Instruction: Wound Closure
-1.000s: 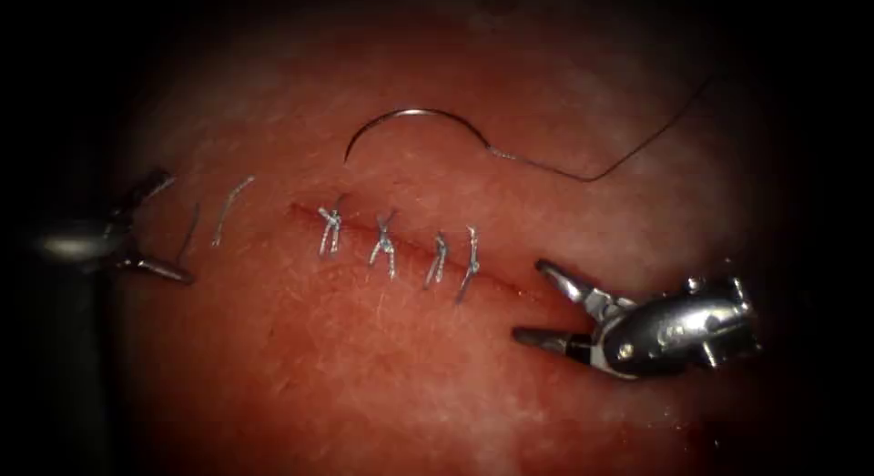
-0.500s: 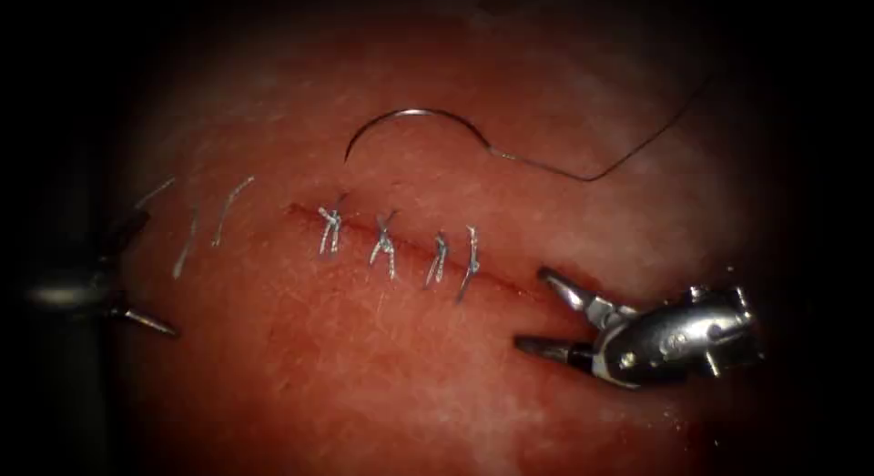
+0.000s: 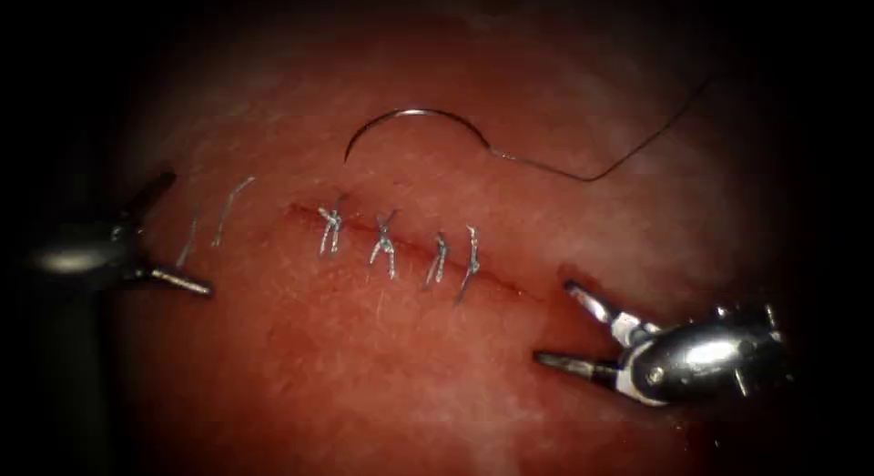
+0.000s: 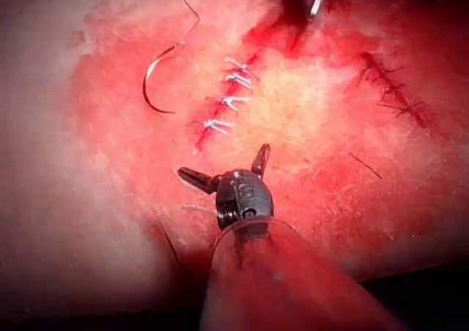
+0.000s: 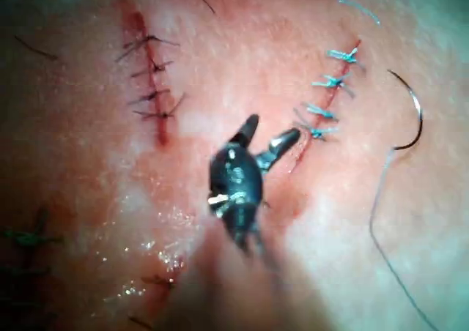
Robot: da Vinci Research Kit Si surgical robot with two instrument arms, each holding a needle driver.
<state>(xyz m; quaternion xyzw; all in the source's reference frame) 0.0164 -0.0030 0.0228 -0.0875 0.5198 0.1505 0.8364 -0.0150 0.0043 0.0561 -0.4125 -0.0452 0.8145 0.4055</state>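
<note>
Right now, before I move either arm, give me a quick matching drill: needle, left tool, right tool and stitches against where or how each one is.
Things:
1. needle
2. left tool
3. right tool
4. stitches

States:
A. across the cut
B. jaws open, holding nothing, at the cut's right end
C. lying free on the tissue above the cut
D. jaws open, holding nothing, left of the cut

Pairs: 1-C, 2-D, 3-B, 4-A

No writing, label, brand, number or sign can be read anywhere in these pictures, except a marking like an "S" on the left tool's metal.
</note>
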